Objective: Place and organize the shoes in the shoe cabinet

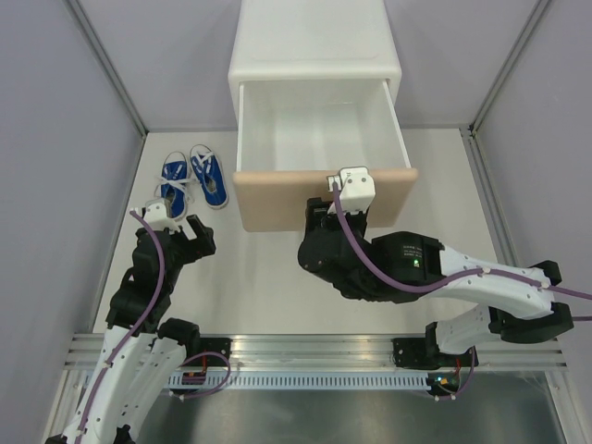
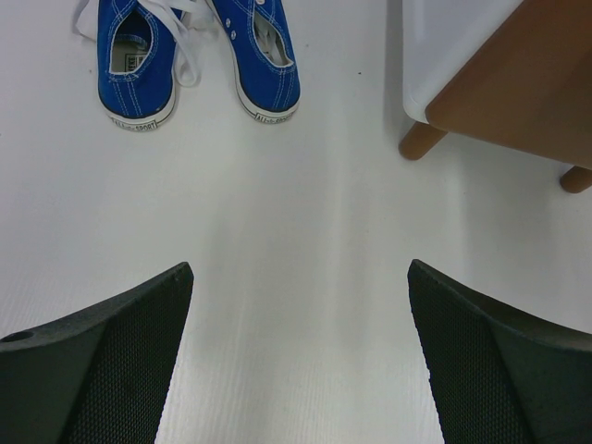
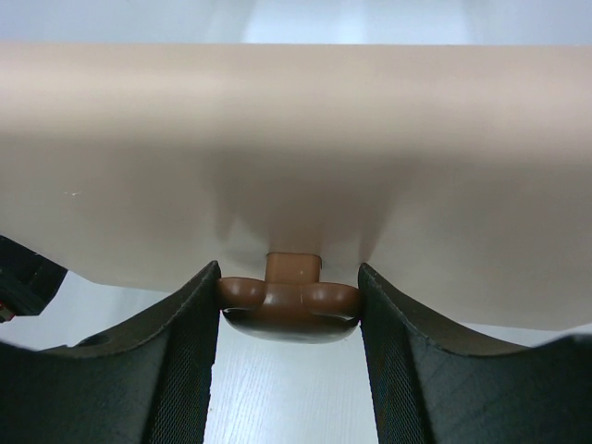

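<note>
The white shoe cabinet stands at the back with its upper drawer pulled out and empty. My right gripper is shut on the brown bear-face knob of the beige drawer front. The pair of blue shoes lies side by side on the table, left of the cabinet; it also shows in the left wrist view. My left gripper is open and empty, hovering just in front of the blue shoes. The green shoes are out of view.
The cabinet's brown lower drawer front and a small brown foot show at the top right of the left wrist view. Grey walls close in both sides. A metal rail runs along the near edge.
</note>
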{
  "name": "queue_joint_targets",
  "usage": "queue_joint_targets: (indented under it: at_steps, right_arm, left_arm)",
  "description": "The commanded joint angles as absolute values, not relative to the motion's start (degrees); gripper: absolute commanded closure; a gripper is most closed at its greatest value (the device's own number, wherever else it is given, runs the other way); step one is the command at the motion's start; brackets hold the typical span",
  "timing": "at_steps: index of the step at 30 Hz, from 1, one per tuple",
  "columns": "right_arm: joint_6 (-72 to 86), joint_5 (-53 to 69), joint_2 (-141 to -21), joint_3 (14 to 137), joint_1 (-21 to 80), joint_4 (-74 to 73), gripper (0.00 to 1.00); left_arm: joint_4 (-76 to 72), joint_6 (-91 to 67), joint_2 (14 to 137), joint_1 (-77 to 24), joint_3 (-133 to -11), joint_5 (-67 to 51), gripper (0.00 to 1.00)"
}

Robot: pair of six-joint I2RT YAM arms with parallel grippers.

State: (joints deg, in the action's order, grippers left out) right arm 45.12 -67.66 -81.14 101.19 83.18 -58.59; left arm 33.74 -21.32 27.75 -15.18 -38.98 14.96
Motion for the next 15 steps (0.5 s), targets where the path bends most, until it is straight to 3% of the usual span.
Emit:
queue_joint_targets:
  at_steps: [1, 15]
  right_arm:
    - [48.9, -66.7, -78.6, 102.3, 86.2, -61.0, 0.92]
    - [49.2, -66.9, -78.7, 102.3, 90.1, -59.4, 0.91]
  left_arm:
    - [31.6, -19.3, 27.4, -14.9, -38.8, 15.8, 0.00]
    - [31.6, -19.4, 27.4, -14.9, -38.8, 16.0, 0.00]
